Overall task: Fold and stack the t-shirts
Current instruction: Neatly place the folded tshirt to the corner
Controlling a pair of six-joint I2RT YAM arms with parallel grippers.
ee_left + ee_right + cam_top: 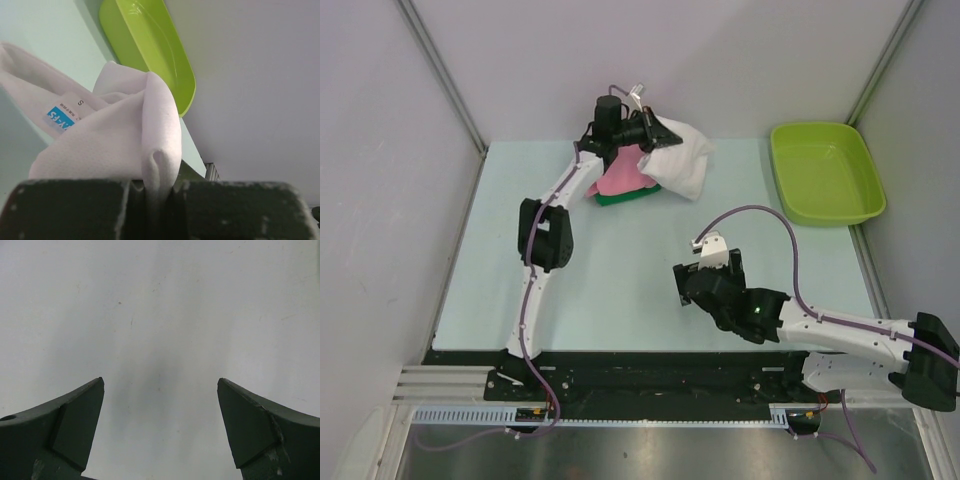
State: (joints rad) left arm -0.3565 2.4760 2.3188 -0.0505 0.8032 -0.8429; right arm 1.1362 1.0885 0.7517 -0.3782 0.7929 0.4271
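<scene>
The left gripper [650,132] reaches to the far side of the table [620,265], its jaws pinched together on a fold of the white t-shirt [682,160]. In the left wrist view the cloth is squeezed between the two dark fingers [75,210] of that gripper [157,195] and the shirt [115,140] bunches upward from them, with its blue neck label [60,118] showing on the left (a small "S" is printed on the tag beside it). From above, the white shirt hangs from the gripper and drapes to the right, its lower part hanging over the table and the right edge of a small stack. That stack has a pink t-shirt [617,180] on a green t-shirt [620,200]; a redder tint at its left edge may be another layer, but I cannot tell.

The right gripper [692,283] hovers near the middle of the table, well apart from the shirts. Its wrist view shows the gripper [160,405] with its fingers [75,425] spread wide and nothing between them, only pale surface beyond.

The lime-green plastic tub [825,172] sits at the far right of the table, to the right of the white shirt.
</scene>
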